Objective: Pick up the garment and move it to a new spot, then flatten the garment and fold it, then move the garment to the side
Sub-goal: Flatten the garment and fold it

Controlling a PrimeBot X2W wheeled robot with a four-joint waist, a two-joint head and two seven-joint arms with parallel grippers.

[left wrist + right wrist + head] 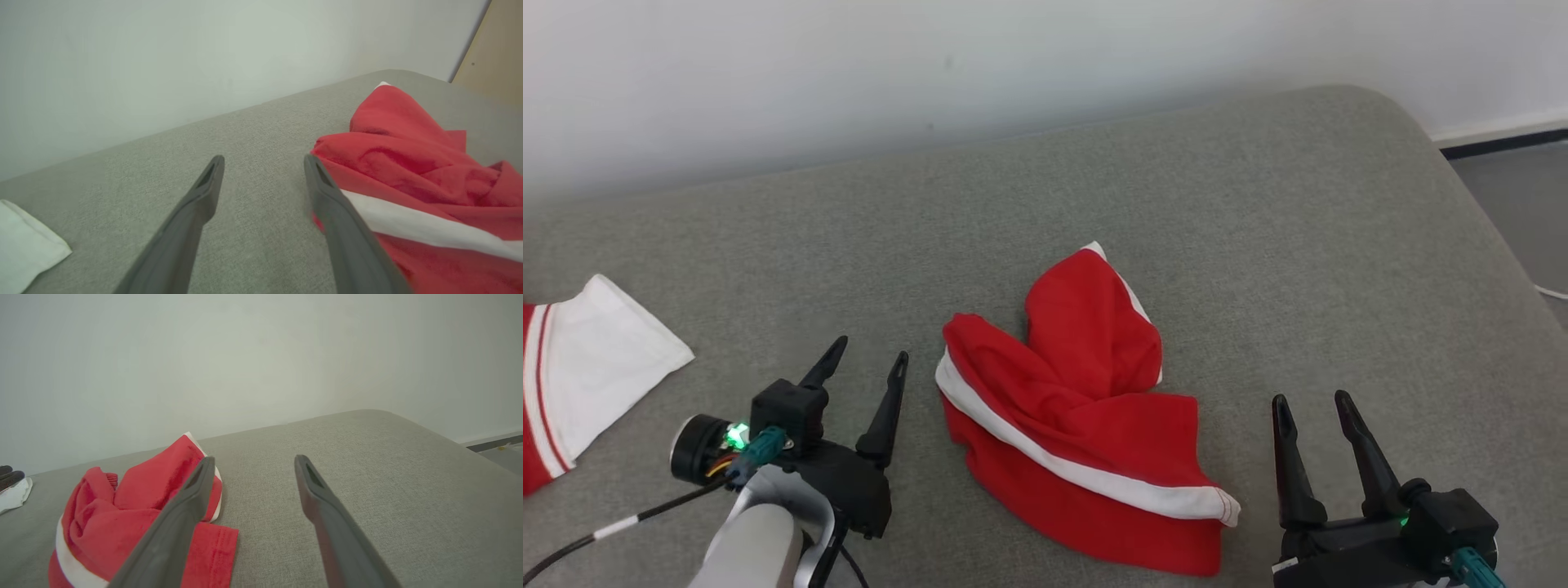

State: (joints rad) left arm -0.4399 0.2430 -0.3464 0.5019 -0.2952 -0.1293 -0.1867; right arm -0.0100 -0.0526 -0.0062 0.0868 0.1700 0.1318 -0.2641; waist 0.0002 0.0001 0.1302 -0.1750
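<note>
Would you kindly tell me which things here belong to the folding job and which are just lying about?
For the job: red garment, left gripper, right gripper, both open.
Lying about: striped white cloth, at the far left.

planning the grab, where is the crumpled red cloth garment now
In the head view, the crumpled red cloth garment lies on the grey fabric cushion, between left pincer and right pincer.

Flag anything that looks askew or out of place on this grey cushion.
The red garment lies crumpled in the middle of the grey cushion, bunched and folded over itself, not flat. A white-and-red cloth lies at the left, cut off by the picture's edge. The left gripper and right gripper stand open, empty.
</note>
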